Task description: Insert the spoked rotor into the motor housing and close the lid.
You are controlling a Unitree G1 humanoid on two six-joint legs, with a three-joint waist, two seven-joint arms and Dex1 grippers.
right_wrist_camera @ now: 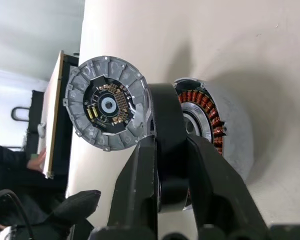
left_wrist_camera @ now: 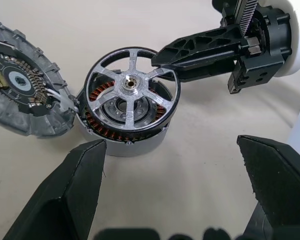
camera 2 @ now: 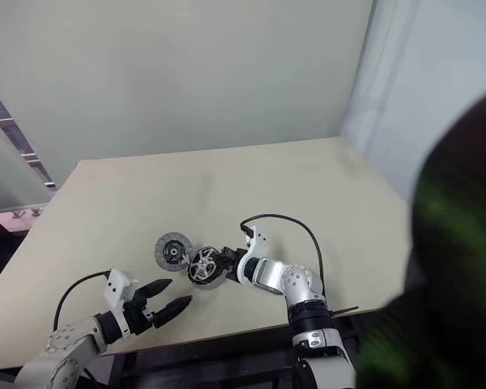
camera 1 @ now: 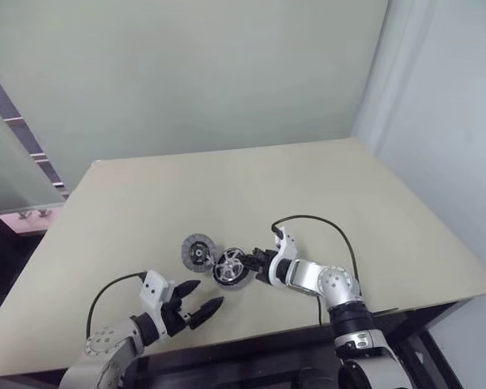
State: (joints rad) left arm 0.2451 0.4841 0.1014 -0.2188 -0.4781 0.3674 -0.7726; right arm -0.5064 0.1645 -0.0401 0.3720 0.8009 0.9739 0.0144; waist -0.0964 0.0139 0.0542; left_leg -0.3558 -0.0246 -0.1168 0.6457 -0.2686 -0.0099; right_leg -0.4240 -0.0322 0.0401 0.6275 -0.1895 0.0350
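While the left gripper (camera 1: 198,301) hangs spread, the right gripper (left_wrist_camera: 162,57) pinches the spoked rotor (left_wrist_camera: 132,89) atop the motor housing (left_wrist_camera: 124,134).

The lid (left_wrist_camera: 22,85) beside the motor housing (left_wrist_camera: 125,135) is cut off at the edge. The spoked rotor (left_wrist_camera: 131,90) partly hides the housing's windings.

Your arms (camera 1: 320,279) were silver-grey with white wrist blocks (camera 1: 152,284), a black cable (camera 1: 312,219) looped over each, and black tapered fingers (camera 1: 204,308) with ribbed cutouts.
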